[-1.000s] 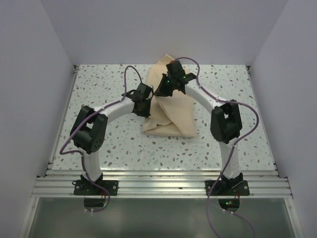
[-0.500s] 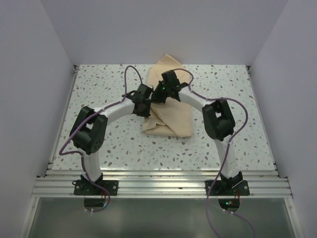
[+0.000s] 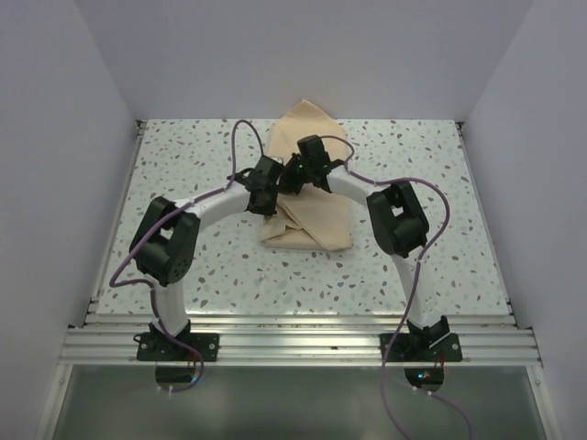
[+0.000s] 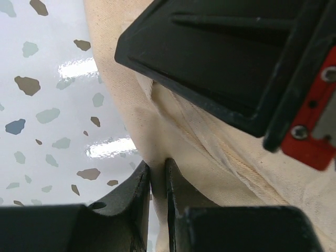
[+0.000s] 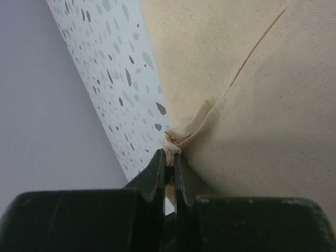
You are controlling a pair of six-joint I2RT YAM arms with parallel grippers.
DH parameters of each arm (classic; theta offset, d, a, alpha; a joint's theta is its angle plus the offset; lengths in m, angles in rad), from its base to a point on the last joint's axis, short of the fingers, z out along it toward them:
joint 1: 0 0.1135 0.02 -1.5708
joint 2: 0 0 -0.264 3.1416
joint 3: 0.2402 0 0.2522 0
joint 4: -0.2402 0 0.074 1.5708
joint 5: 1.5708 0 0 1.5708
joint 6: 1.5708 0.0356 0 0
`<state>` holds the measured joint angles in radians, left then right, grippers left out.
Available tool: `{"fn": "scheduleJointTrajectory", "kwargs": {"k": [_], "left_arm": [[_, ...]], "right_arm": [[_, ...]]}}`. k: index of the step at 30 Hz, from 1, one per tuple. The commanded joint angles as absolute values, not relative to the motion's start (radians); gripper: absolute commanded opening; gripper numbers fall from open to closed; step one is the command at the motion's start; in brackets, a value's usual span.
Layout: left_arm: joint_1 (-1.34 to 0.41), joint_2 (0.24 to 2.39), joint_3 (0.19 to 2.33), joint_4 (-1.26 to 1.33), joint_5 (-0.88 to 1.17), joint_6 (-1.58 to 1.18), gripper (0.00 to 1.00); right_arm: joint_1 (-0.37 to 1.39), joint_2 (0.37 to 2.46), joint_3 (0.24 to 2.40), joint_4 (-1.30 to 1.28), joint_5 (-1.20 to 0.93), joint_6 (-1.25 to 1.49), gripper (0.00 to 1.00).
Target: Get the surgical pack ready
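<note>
The tan wrap sheet (image 3: 321,215) lies on the speckled surface (image 3: 183,165), in the far middle part of it. It is folded over itself into a rumpled, roughly oblong bundle. One pointed corner rises at the far end, close to the back wall (image 3: 293,55), and a thicker folded edge faces the arms. Only cloth shows; layered flaps cross each other on top.

Both arms arch inward from their bases and meet over the left side of the sheet, their wrists almost touching.

The left claw (image 4: 156,173) has its two fingers drawn nearly together. A thin fold of the tan cloth stands pinched between them, right at the sheet's left border, where the fabric meets the glossy speckled top. Just above it in the left wrist view looms a black housing (image 4: 226,58) with a red part at its side, very near the cloth.

The right claw (image 5: 170,157) is pressed together too. A small bunched nub of the sheet's edge is caught at its fingertips, and puckers run out from the grip. A stitched seam crosses the cloth beyond it, and the fabric there stretches out fairly smooth. To the left of that claw a strip of speckled surface shows, and then the pale wall.

Purple cables (image 3: 240,137) loop off both arms.
</note>
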<state>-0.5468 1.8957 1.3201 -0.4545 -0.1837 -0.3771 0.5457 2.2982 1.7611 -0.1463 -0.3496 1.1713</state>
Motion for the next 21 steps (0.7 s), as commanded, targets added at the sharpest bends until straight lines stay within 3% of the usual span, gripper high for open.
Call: {"fn": "scheduleJointTrajectory", "kwargs": {"k": [1,3,8,14,21], "left_arm": [[-0.592,1.850,1.324,-0.399,-0.143,-0.344,0.00],[-0.594,1.841,1.322,-0.397,-0.147,-0.342,0.00],[-0.594,1.813,1.322,-0.406,-0.161,-0.336,0.18],[-0.594,1.769,1.299,-0.419,-0.189,-0.345,0.36],[-0.592,1.723,1.290,-0.452,-0.193,-0.356,0.43]], "right_arm": [[0.581,2.301,1.767,-0.005,-0.393,1.238,0.00],[0.581,2.301,1.763,0.018,-0.391,1.238,0.00],[0.580,2.301,1.784,0.003,-0.388,1.224,0.22],[0.578,2.312,1.801,0.003,-0.385,1.223,0.26],[0.578,2.318,1.830,-0.021,-0.380,1.215,0.43]]}}
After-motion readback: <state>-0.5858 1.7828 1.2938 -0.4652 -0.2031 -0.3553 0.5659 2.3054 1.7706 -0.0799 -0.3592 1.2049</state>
